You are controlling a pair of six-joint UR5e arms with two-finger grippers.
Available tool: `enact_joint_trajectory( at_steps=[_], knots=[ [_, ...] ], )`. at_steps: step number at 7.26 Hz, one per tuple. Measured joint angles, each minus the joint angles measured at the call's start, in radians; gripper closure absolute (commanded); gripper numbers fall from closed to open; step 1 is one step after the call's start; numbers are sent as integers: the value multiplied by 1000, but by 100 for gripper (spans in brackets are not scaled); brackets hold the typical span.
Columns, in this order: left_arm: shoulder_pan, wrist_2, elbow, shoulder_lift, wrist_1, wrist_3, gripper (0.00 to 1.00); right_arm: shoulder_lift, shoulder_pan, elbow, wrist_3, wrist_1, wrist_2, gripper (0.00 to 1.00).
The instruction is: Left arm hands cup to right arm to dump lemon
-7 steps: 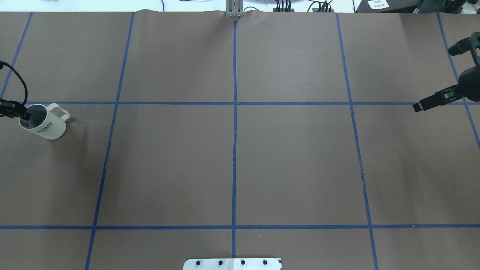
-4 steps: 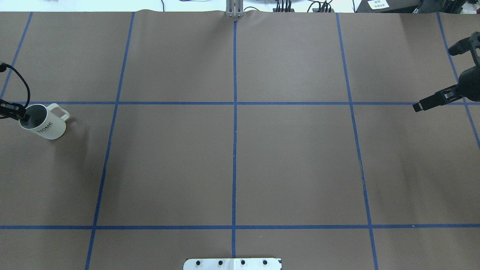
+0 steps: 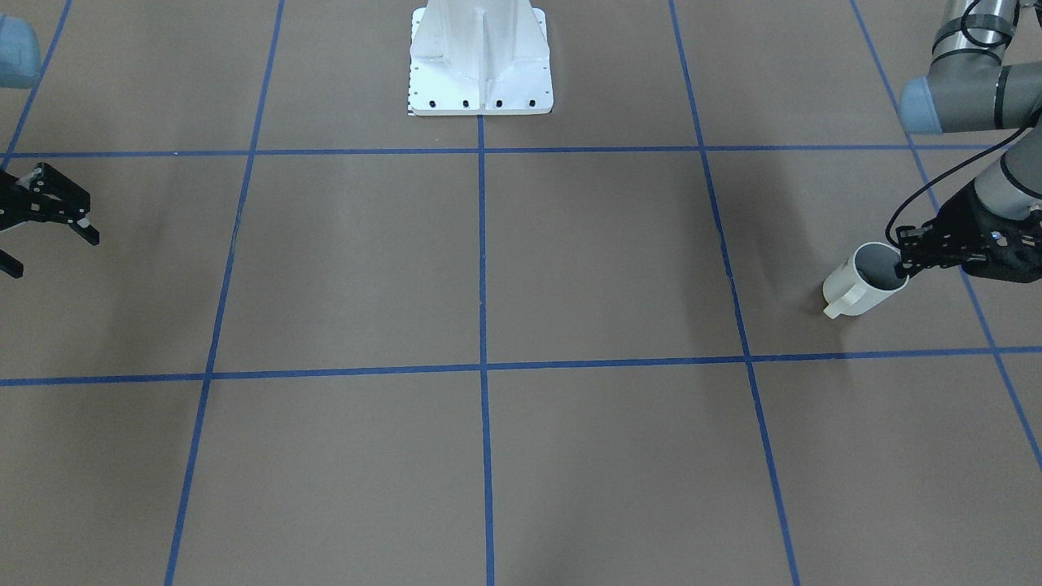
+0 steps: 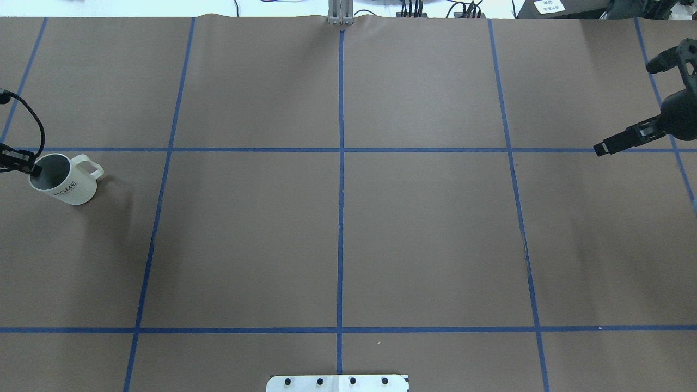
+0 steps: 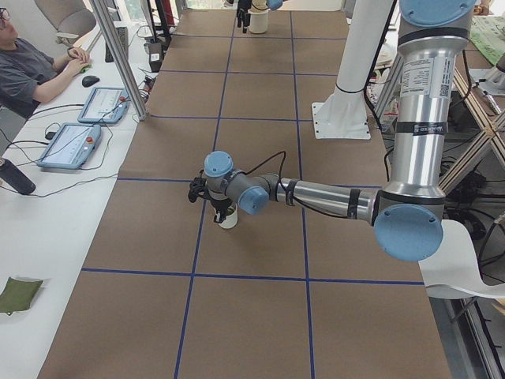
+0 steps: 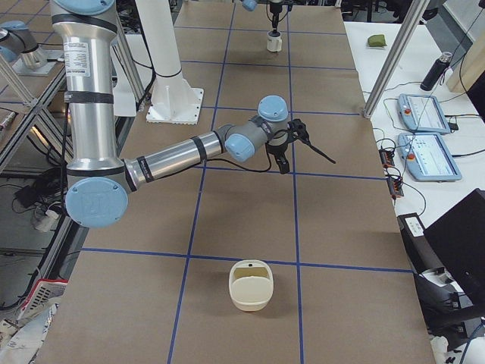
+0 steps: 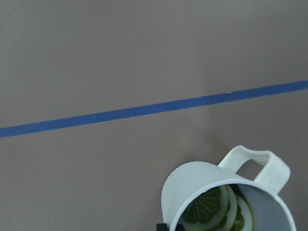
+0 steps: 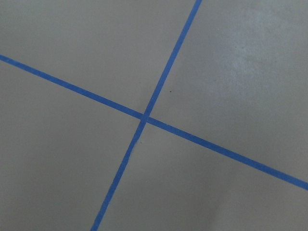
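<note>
The white cup [image 4: 69,187] with black "HOME" lettering is at the table's far left, tilted. My left gripper [image 4: 28,167] is shut on its rim, one finger inside the cup. The cup also shows in the front-facing view [image 3: 855,289] and the left view [image 5: 228,219]. The left wrist view shows the cup [image 7: 192,185] holding lemon slices [image 7: 208,210]. The cup still touches the table. My right gripper [image 3: 47,251] is open and empty at the far right [image 4: 625,108], well above the paper.
Brown paper with blue tape grid lines [image 4: 340,149] covers the table. The robot's white base plate [image 3: 480,102] stands at the near edge's middle. A cream basket-like container [image 6: 251,286] sits on the table beyond my right gripper, toward the right end.
The cup has shifted slightly toward the robot in my left gripper's hold. My right gripper has moved a little inward and away from the robot.
</note>
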Motion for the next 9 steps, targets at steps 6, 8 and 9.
enact_joint_trajectory(
  at_steps=[6, 8, 9],
  knots=[
    [-80, -129, -11, -306, 177, -501, 100, 269, -110, -64, 4, 1, -193, 1],
    [-72, -147, -1, -435, 192, -751, 100, 384, -184, -88, 4, -2, -278, 1],
    [-56, -154, 7, -487, 194, -859, 100, 417, -213, -90, 5, -1, -309, 1]
  ],
)
